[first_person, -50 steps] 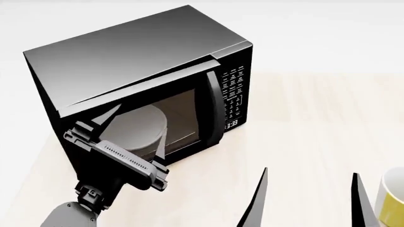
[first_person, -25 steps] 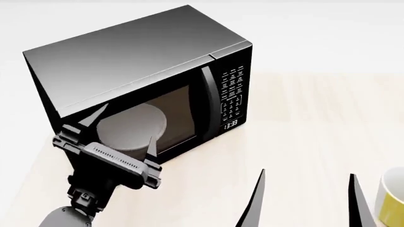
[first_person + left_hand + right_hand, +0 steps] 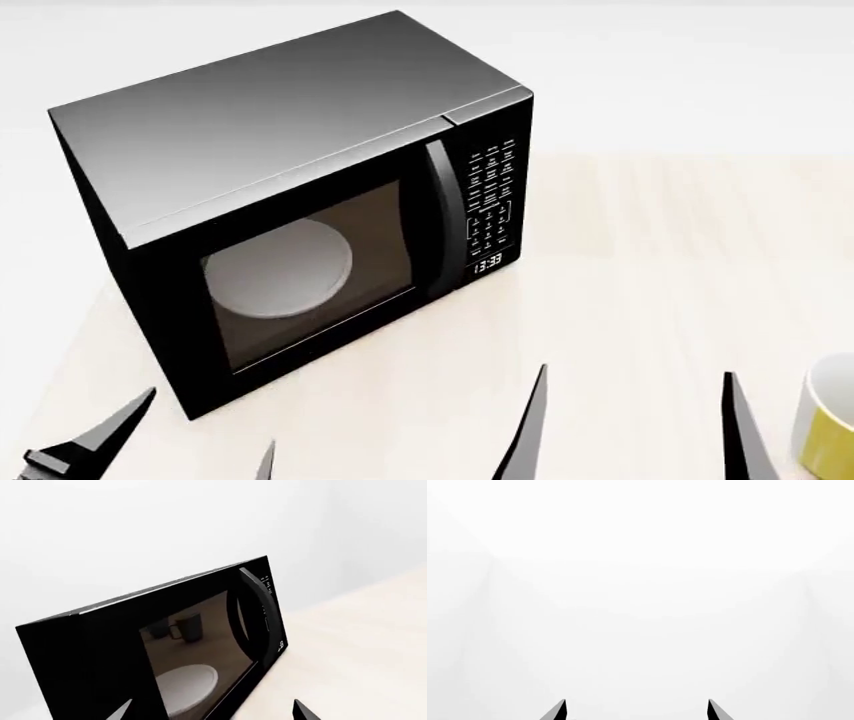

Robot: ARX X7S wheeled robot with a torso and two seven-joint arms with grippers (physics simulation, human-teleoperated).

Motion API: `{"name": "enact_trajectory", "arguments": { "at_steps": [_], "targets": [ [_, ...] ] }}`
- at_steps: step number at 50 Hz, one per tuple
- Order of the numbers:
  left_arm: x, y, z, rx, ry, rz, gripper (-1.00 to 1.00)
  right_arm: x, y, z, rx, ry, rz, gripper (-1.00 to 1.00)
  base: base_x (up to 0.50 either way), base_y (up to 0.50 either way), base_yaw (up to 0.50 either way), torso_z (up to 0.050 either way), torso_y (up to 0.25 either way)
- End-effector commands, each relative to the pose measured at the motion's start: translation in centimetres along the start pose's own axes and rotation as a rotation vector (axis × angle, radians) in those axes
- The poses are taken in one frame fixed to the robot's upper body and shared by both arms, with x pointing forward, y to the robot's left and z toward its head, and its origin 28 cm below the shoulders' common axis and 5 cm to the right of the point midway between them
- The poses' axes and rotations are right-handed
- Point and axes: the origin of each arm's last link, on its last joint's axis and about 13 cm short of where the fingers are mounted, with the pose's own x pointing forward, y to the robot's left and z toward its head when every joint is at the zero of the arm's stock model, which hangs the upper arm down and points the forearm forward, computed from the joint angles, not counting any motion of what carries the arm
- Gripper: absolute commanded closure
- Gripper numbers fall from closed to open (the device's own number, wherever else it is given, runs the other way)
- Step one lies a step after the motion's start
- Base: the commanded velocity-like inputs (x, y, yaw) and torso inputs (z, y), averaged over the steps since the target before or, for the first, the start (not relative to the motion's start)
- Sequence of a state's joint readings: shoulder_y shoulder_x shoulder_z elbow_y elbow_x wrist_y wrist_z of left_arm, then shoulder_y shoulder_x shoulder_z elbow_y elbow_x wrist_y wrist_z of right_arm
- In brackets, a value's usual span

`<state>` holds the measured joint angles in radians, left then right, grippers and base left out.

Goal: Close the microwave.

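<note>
Left tool in the left wrist view shows only two dark fingertips at the frame edge, spread well apart with nothing between them, so it is open. Beyond them stands the microwave, a glossy black box on a pale wooden surface against a white wall. Its windowed door lies flush with the front, and the curved black handle runs beside the keypad edge. Through the glass the white turntable plate is visible, with dim mug-like shapes in or reflected on the glass above it; which of the two I cannot tell.

From the head view, the microwave sits on the surface toward the left and far side, door shut, handle upright between window and keypad. The clock display glows below the buttons, and the turntable plate shows through the window. The left tool hangs low at the near left, its fingers apart, clear of the oven. The right tool stands at the near right, its two dark fingers spread wide and empty. A yellow mug sits just beside it at the frame's right edge.

In the right wrist view, the right tool shows two separated fingertips before blank white.
</note>
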<state>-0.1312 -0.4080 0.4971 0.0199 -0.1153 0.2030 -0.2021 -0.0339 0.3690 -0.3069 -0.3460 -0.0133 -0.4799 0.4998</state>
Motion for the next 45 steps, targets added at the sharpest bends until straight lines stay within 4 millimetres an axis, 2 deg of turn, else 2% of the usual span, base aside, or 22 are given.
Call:
{"name": "enact_trajectory", "arguments": {
  "at_steps": [1, 6, 10, 15, 17, 18, 21, 24, 29, 31, 45],
  "targets": [
    [-2.3, 2.2, 1.9, 0.027, -0.026, 0.104, -1.00, -0.1, 0.0, -0.6, -0.022, 0.020, 0.003, -1.00, 0.00, 0.00, 0.00, 0.000, 0.000],
    [-3.6, 4.8, 2.1, 0.077, 0.014, 0.227, -1.00, -0.2, -0.5, -1.1, -0.051, 0.052, -0.009, -1.00, 0.00, 0.00, 0.00, 0.000, 0.000],
    [-4.6, 6.7, 2.4, 0.091, -0.006, 0.351, -1.00, -0.2, -1.7, -2.1, -0.093, 0.116, -0.043, -1.00, 0.00, 0.00, 0.00, 0.000, 0.000],
    [-4.7, 8.8, 2.9, 0.091, -0.029, 0.502, -1.00, 0.7, -4.4, -2.9, -0.180, 0.180, -0.166, -1.00, 0.00, 0.00, 0.00, 0.000, 0.000],
    [-4.5, 9.6, 3.9, 0.106, -0.068, 0.554, -1.00, 1.3, -5.1, -2.9, -0.188, 0.186, -0.223, -1.00, 0.00, 0.00, 0.00, 0.000, 0.000],
    [-4.3, 10.3, 5.0, 0.126, -0.103, 0.598, -1.00, 2.1, -5.7, -2.6, -0.204, 0.167, -0.275, -1.00, 0.00, 0.00, 0.00, 0.000, 0.000],
    [-4.1, 11.3, 6.2, 0.141, -0.147, 0.652, -1.00, 3.0, -6.3, -1.8, -0.213, 0.118, -0.321, -1.00, 0.00, 0.00, 0.00, 0.000, 0.000],
    [-3.8, 12.5, 8.0, 0.133, -0.206, 0.732, -1.00, 4.7, -7.1, -0.1, -0.214, 0.024, -0.417, -1.00, 0.00, 0.00, 0.00, 0.003, 0.000],
    [-4.2, 13.5, 9.7, 0.205, -0.279, 0.801, -1.00, 6.0, -7.7, 2.6, -0.263, -0.129, -0.466, -1.00, 0.00, 0.00, 0.00, 0.000, 0.000],
    [-4.3, 13.7, 10.0, 0.185, -0.285, 0.825, -1.00, 6.1, -7.7, 2.9, -0.264, -0.150, -0.467, -1.00, 0.00, 0.00, 0.00, 0.000, 0.000],
    [-4.6, 13.8, 10.0, 0.189, -0.295, 0.864, -1.00, 6.1, -7.6, 3.1, -0.287, -0.185, -0.466, -1.00, 0.00, 0.00, 0.00, 0.000, 0.000]
  ]
}}
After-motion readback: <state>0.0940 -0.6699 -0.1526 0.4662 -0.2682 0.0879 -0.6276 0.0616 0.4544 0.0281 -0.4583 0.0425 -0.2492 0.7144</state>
